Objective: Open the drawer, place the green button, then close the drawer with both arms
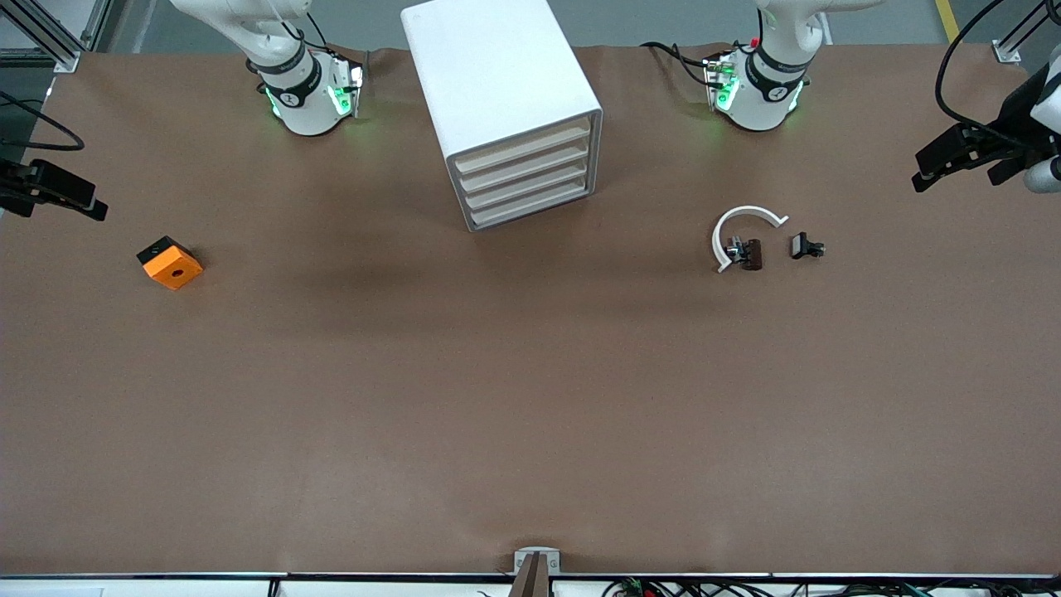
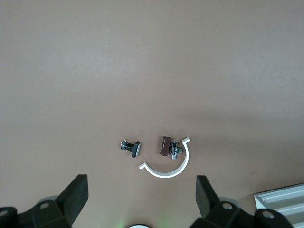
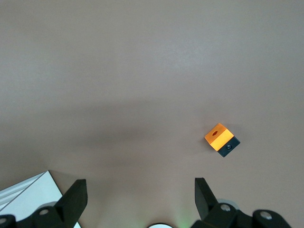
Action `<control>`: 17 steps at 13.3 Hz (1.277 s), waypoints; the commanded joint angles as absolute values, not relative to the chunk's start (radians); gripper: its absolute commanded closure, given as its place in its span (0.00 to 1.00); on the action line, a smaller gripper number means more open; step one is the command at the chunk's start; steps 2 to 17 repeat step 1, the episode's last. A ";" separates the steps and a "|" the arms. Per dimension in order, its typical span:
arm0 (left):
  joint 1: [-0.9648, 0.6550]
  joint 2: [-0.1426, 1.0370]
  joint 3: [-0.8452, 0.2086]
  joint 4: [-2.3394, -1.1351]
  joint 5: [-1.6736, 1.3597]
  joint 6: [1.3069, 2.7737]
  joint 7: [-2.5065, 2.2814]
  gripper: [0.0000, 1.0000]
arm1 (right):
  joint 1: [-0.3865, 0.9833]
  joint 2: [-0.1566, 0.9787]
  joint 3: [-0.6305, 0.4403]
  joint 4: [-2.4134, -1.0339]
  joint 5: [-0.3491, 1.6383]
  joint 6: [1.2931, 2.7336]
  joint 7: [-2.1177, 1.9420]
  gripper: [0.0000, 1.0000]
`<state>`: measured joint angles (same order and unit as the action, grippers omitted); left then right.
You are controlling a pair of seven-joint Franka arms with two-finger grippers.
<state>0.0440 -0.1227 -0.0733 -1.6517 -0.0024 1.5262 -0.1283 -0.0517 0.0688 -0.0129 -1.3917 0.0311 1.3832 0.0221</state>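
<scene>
The white cabinet (image 1: 497, 75) stands between the two arm bases, with all four cream drawers pushed in. The drawer (image 1: 530, 207) is the lowest one and is shut. No green-capped button shows in any view. My left gripper (image 1: 932, 170) hangs open and empty over the left arm's end of the table; its wrist view shows the gripper (image 2: 141, 185) wide open above bare table. My right gripper (image 1: 87, 203) hangs open and empty over the right arm's end; its wrist view shows the gripper (image 3: 140, 186) wide open too.
An orange block with a hole (image 1: 170, 263) lies toward the right arm's end, also in the right wrist view (image 3: 221, 137). A white arc (image 1: 742, 228) and two small dark clips (image 1: 750, 253) (image 1: 806, 246) lie toward the left arm's end.
</scene>
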 commanded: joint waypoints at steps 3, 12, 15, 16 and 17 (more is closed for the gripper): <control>0.043 -0.115 -0.077 -1.629 0.009 1.506 -0.155 0.00 | -0.061 0.067 -0.003 -1.385 0.014 1.382 0.018 0.00; 0.043 -0.115 -0.077 -1.629 0.009 1.506 -0.155 0.00 | -0.061 0.067 -0.003 -1.385 0.014 1.382 0.018 0.00; 0.043 -0.115 -0.077 -1.629 0.009 1.506 -0.155 0.00 | -0.061 0.067 -0.003 -1.385 0.014 1.382 0.018 0.00; 0.043 -0.115 -0.077 -1.629 0.009 1.506 -0.155 0.00 | -0.061 0.067 -0.003 -1.385 0.014 1.382 0.018 0.00; 0.043 -0.115 -0.077 -1.629 0.009 1.506 -0.155 0.00 | -0.061 0.067 -0.003 -1.385 0.014 1.382 0.018 0.00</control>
